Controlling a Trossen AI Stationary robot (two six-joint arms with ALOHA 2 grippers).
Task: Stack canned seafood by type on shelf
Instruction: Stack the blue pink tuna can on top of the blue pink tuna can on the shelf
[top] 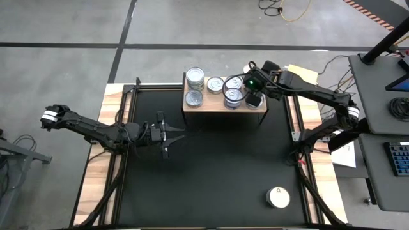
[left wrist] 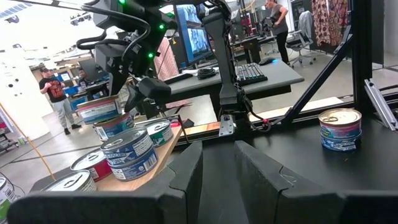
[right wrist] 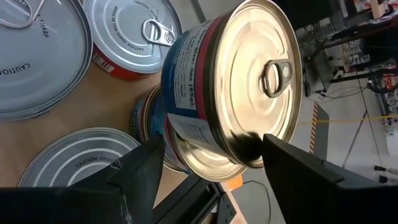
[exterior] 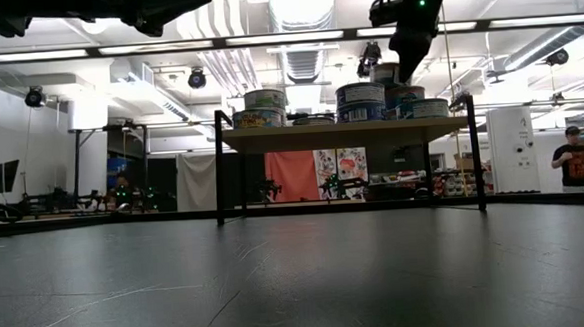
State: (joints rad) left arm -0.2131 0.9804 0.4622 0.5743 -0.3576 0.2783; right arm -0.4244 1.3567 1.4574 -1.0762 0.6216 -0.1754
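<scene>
With the right gripper's (right wrist: 205, 162) fingers clamped on the top can (right wrist: 233, 87), the stack could be toppled off the shelf (top: 217, 104); the left gripper's (top: 167, 135) fingers are nearly closed on nothing.

Grey concrete floor (top: 64, 25) with dark lines – a desk with keyboard (top: 399, 158) at right edge, ceiling lights (exterior: 305, 35) above.

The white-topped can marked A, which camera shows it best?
The high view: the white-topped can sits alone near the black tabletop's front right corner, its A legible. The left wrist view shows what is probably the same can from the side, without the letter. The low and right wrist views do not show it.
</scene>
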